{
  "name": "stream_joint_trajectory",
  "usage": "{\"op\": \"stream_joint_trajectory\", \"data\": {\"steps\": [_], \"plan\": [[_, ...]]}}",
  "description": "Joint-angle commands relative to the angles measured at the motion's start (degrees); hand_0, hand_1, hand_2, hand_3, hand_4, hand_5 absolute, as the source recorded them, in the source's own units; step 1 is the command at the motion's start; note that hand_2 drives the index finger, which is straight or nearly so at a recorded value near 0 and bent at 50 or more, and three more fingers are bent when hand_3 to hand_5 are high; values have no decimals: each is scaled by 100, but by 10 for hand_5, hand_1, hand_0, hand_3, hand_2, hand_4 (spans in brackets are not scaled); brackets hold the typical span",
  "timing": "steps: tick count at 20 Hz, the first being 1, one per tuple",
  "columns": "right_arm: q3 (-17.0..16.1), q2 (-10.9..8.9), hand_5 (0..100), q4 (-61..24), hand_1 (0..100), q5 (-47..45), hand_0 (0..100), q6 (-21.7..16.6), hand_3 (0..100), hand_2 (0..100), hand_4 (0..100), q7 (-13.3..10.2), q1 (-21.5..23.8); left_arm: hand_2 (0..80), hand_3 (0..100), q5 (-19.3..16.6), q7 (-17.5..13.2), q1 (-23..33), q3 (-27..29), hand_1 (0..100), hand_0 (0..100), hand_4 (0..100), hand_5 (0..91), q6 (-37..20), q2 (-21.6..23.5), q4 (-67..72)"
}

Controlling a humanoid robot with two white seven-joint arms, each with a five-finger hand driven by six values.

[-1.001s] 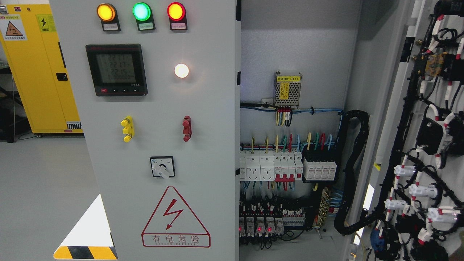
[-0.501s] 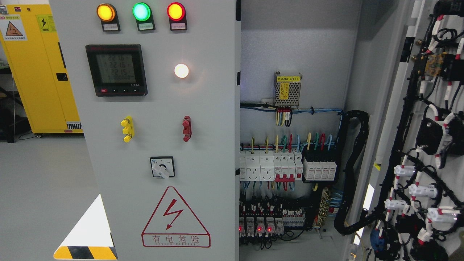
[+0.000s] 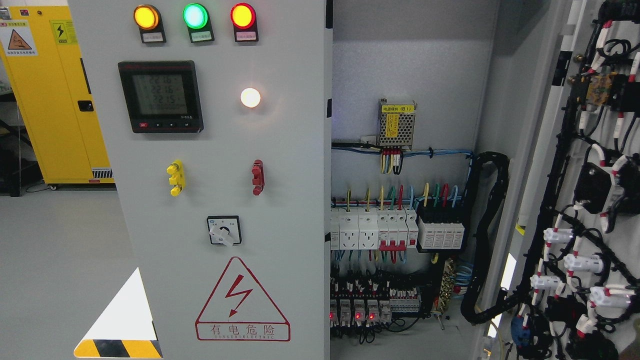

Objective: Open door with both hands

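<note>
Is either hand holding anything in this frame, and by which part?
It cannot be told: neither hand is in view. The right door stands swung open with nothing touching it, and the left door also has nothing on it.

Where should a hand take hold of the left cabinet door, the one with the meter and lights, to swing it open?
Probably the left cabinet door is best gripped along its free right edge, approached from the open cabinet interior on its right. That tall vertical edge stands exposed beside the open bay, and no handle shows on the face, only protruding switches. Neither hand is in view.
</note>
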Motion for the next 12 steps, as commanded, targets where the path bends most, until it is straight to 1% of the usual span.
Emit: {"op": "stream_joint_trajectory", "data": {"steps": [1, 2, 4, 5, 6, 7, 8, 9, 11, 12], "plan": [[10, 35, 0, -328, 500, -3, 0, -402, 0, 40, 0, 2, 26, 0, 0, -11, -37, -217, 21, 556, 120, 0, 0, 11, 12, 536], [2, 35, 0, -687, 500, 5, 0, -560, 0, 40, 0, 2, 114, 0, 0, -20, -37, -261, 12, 556, 120, 0, 0, 2, 12, 536], [-7, 18, 0, -1914, 500, -12, 0, -877, 0, 40, 0, 20, 595, 0, 0, -20, -37, -279, 21, 556, 120, 0, 0, -24, -6, 536], [2, -8, 0, -2765, 500, -21, 0, -957, 0, 40, 0, 29, 885, 0, 0, -11, -37, -279, 21, 556, 120, 0, 0, -24, -6, 536], [-7, -78, 0, -3670, 500, -21, 0, -984, 0, 40, 0, 37, 1192, 0, 0, 15, -37, -279, 30, 556, 120, 0, 0, -24, -23, 536], [19, -96, 0, -4601, 500, -30, 0, -984, 0, 40, 0, 29, 1500, 0, 0, 33, -37, -279, 39, 556, 120, 0, 0, -24, -50, 536], [98, -62, 0, -5489, 500, -21, 0, -975, 0, 40, 0, 37, 1729, 0, 0, 33, -37, -279, 99, 556, 120, 0, 0, -33, -50, 536], [194, -44, 0, -6046, 500, -21, 0, -958, 0, 40, 0, 29, 1801, 0, 0, -2, -37, -279, 152, 556, 120, 0, 0, -33, -50, 528], [571, -44, 0, -6734, 500, -21, 0, -975, 0, 40, 0, 29, 1793, 0, 0, -11, -37, -279, 153, 556, 120, 0, 0, -68, -85, 519], [643, -53, 0, -7173, 500, -30, 0, -975, 0, 40, 0, 29, 1784, 0, 0, -20, -37, -279, 162, 556, 120, 0, 0, -68, -94, 501]]}}
